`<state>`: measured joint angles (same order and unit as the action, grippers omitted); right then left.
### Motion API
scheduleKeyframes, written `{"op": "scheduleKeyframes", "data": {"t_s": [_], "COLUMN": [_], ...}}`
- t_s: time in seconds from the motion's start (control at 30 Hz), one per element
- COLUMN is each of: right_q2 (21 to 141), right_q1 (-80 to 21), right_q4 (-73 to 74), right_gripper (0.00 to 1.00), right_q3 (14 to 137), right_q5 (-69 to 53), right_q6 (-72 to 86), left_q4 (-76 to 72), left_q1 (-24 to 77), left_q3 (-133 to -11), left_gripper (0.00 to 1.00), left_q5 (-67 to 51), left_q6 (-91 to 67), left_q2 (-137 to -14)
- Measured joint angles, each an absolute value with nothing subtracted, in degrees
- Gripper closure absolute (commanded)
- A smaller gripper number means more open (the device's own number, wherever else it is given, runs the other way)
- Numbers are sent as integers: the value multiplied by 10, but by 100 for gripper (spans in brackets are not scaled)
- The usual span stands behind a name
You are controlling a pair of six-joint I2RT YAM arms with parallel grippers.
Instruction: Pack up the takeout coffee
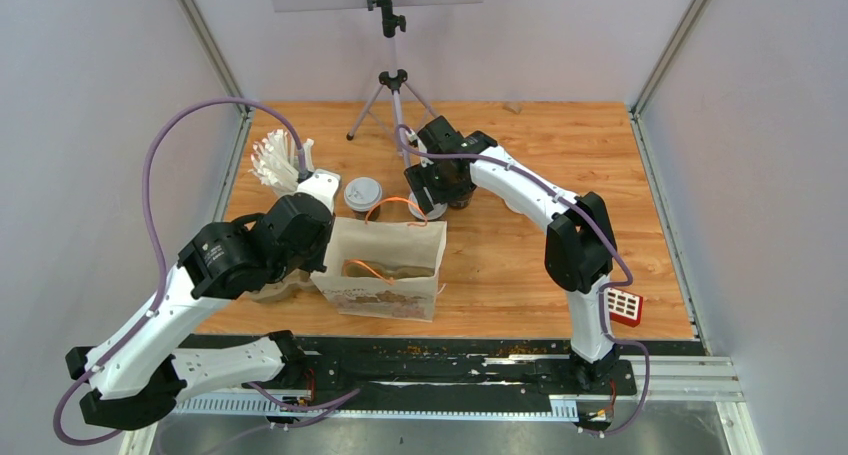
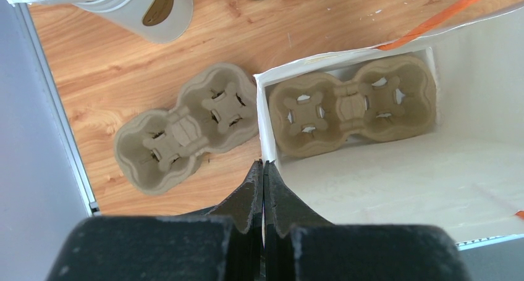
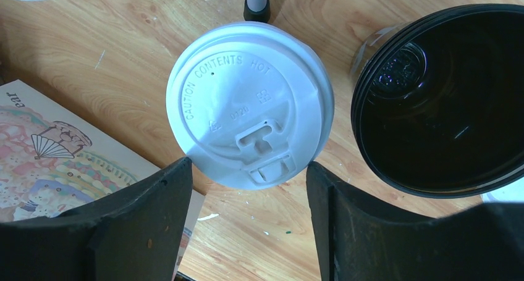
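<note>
A black coffee cup with a white lid (image 3: 250, 105) stands on the wooden table straight below my right gripper (image 3: 247, 173). The gripper is open, one finger on each side of the lid's near edge. To its right stands an open black cup (image 3: 439, 102) with no lid. Another lidded cup (image 1: 362, 193) stands behind the paper bag (image 1: 385, 265). My left gripper (image 2: 264, 165) is shut on the bag's white left rim. Inside the bag lies a brown pulp carrier (image 2: 352, 102).
A second pulp carrier (image 2: 185, 126) lies on the table left of the bag. The white cup of straws (image 1: 280, 165) stands at the back left. A tripod (image 1: 393, 95) stands behind the cups, one foot (image 3: 256, 3) close to the lidded cup. A red block (image 1: 624, 305) sits near the right arm.
</note>
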<state>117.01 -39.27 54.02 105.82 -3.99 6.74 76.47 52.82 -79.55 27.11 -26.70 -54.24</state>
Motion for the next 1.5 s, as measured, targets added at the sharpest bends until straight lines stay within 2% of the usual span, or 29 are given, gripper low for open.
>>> {"op": "scheduleKeyframes", "data": {"t_s": [0.13, 0.23, 0.43, 0.6, 0.77, 1.5], "right_q2": [1170, 1170, 1170, 1170, 1170, 1206], "right_q1": [-393, -393, -393, -393, -394, -399], "right_q4": [540, 541, 547, 548, 551, 550], "right_gripper": [34, 31, 33, 23, 20, 19], "right_q3": [1058, 1058, 1079, 1094, 1095, 1122], "right_q5": [-41, -44, -46, -46, -45, -13], "right_q6": [67, 67, 67, 67, 67, 58], "left_q4": [765, 765, 765, 765, 765, 765], "left_q1": [528, 528, 528, 528, 528, 528], "left_q3": [-795, -795, -795, -795, -795, -795], "left_gripper": [100, 100, 100, 100, 100, 100], "left_q5": [271, 272, 273, 275, 276, 276], "left_q6": [-267, -267, -267, -267, -267, -268], "left_q2": [-540, -540, -537, -535, -535, -535]}}
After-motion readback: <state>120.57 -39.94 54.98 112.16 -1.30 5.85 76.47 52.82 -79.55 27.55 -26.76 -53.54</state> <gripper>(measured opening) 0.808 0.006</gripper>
